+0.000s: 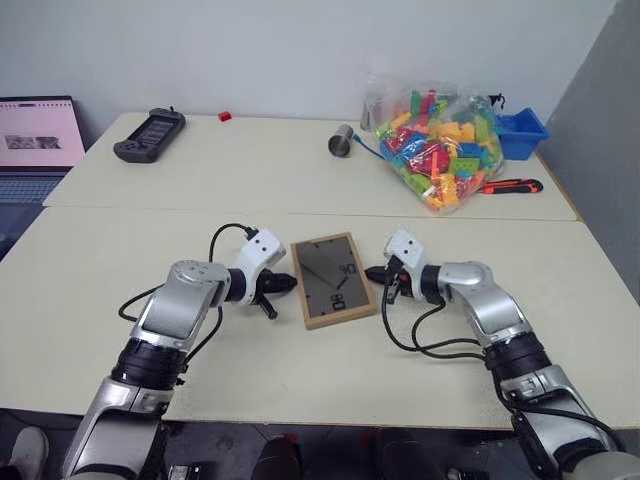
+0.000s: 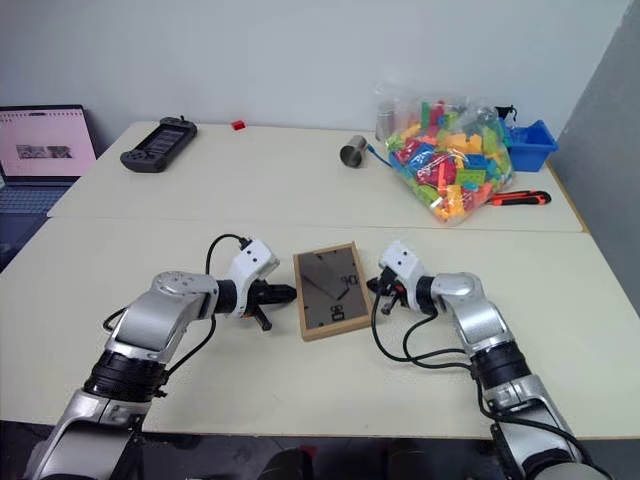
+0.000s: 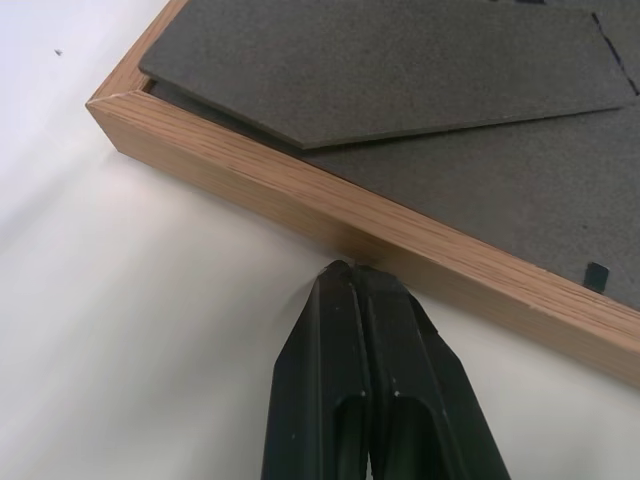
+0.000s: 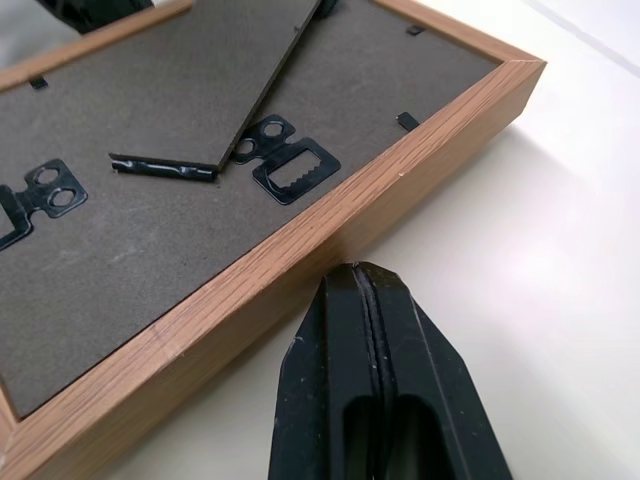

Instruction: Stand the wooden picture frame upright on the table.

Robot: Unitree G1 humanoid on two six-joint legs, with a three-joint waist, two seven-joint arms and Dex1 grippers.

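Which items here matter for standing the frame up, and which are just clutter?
In play:
- wooden picture frame, lying back-up
- table
- left gripper, shut, at one long side of the frame
- right gripper, shut, at the other long side

Clutter:
- laptop
- handheld controller
- metal cup
- bag of bricks
- blue bin
- utility knife
- red piece

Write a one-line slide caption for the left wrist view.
Shut left gripper tips touching the side of the face-down light-wood picture frame, grey back up, on the pale cream table.

text: none legible | laptop screen [image 1: 40, 135] (content too small)
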